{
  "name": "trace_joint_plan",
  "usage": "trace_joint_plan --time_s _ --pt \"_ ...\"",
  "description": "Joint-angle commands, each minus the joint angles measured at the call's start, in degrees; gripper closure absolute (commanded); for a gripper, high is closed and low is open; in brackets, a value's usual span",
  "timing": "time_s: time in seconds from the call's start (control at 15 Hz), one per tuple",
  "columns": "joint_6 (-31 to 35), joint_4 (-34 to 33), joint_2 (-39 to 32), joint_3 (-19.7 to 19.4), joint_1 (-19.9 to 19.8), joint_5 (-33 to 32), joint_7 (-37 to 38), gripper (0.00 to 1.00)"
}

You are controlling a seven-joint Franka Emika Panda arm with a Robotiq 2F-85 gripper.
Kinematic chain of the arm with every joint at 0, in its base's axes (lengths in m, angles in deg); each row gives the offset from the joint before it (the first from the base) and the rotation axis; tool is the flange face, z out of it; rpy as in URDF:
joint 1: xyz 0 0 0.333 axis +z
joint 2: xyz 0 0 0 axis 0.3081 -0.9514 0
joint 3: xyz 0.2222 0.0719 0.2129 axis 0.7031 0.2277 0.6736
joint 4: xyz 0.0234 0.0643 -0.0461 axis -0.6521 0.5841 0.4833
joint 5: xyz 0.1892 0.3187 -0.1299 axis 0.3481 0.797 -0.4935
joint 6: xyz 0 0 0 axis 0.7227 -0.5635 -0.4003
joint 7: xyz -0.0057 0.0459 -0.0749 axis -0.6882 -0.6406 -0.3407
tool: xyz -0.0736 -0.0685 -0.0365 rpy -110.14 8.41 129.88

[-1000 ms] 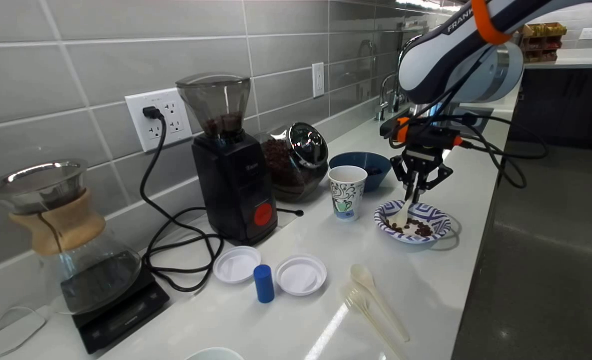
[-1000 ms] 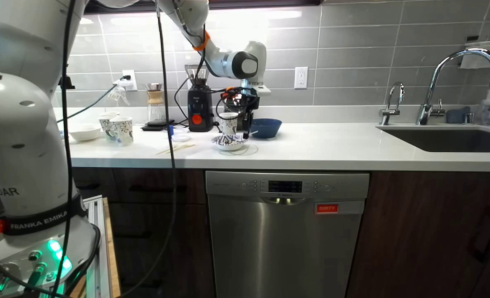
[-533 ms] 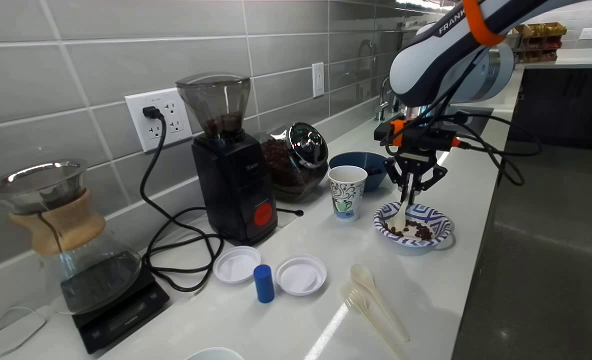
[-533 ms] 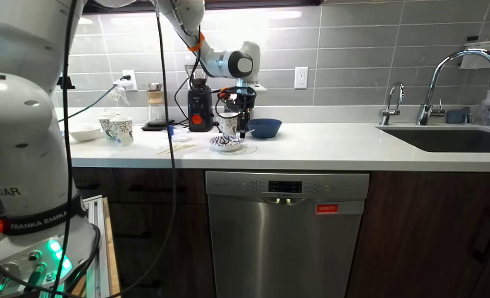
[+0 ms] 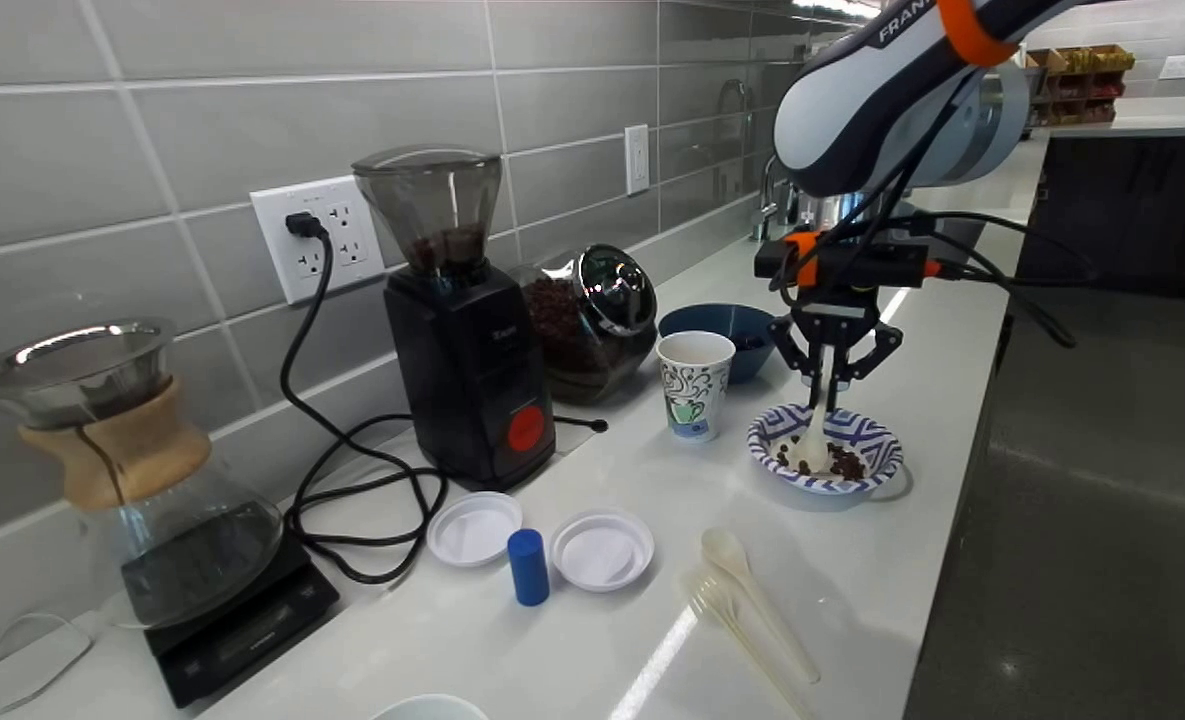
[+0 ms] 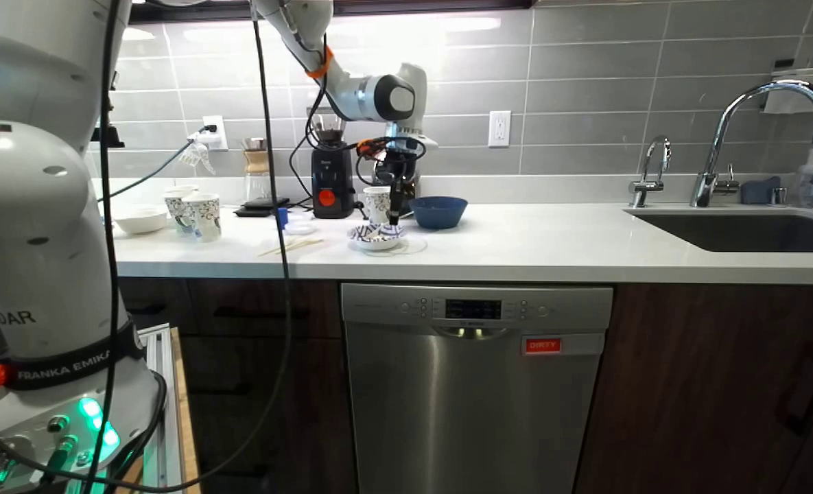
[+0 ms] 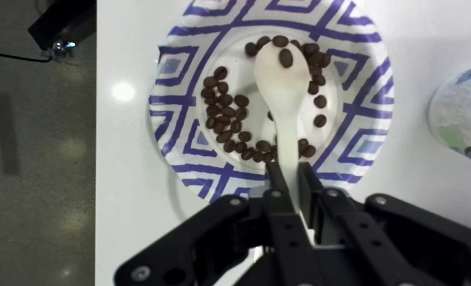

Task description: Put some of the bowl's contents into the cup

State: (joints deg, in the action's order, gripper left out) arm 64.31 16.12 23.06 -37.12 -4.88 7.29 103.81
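Observation:
The bowl (image 5: 882, 440), white with a blue-purple pattern, stands on the counter and shows in both exterior views. Its contents are dark brown beans (image 7: 223, 115), in a ring around its floor. My gripper (image 7: 289, 169) is shut on the handle of a cream plastic spoon (image 7: 285, 91), above the bowl's rim. The spoon's head is down in the bowl. One bean lies in the head near the tip, another at the tip's edge. The white patterned cup (image 5: 692, 385) stands upright beside the bowl, apart from it, and shows partly in the wrist view (image 7: 464, 119).
A dark-blue bowl (image 5: 742, 330) stands behind the cup. A black grinder (image 5: 472, 375) and a tilted glass jar (image 5: 572, 340) line the wall. Two white lids (image 5: 602, 550), a blue cylinder (image 5: 529, 568), a loose spoon (image 5: 752, 590) and a fork (image 5: 737, 630) lie on the counter (image 5: 852, 570).
My gripper has moved left in an exterior view, and the spoon's head has swept toward the bowl's middle. The bowl has shifted slightly. Some beans have moved.

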Motion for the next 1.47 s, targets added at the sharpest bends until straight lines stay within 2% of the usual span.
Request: trace_joint_plan --time_s 0.0,0.07,0.4,0.87,1.13,1.4 --pt "-0.6 1.2 1.2 -0.6 0.4 -1.5 -1.3 0.97" --pt "0.4 1.3 1.1 -0.9 0.7 -2.7 -1.1 0.97" --pt "-3.8 -0.2 0.6 0.5 -1.3 1.9 -6.6 0.97" --pt "-11.5 -2.9 1.5 0.1 -6.0 12.1 -13.3 0.97" --pt "-17.9 -6.6 1.1 -0.3 -7.1 18.0 -9.4 0.97" --pt "-18.2 -12.2 -0.8 -0.2 -6.9 23.6 -2.0 0.97"
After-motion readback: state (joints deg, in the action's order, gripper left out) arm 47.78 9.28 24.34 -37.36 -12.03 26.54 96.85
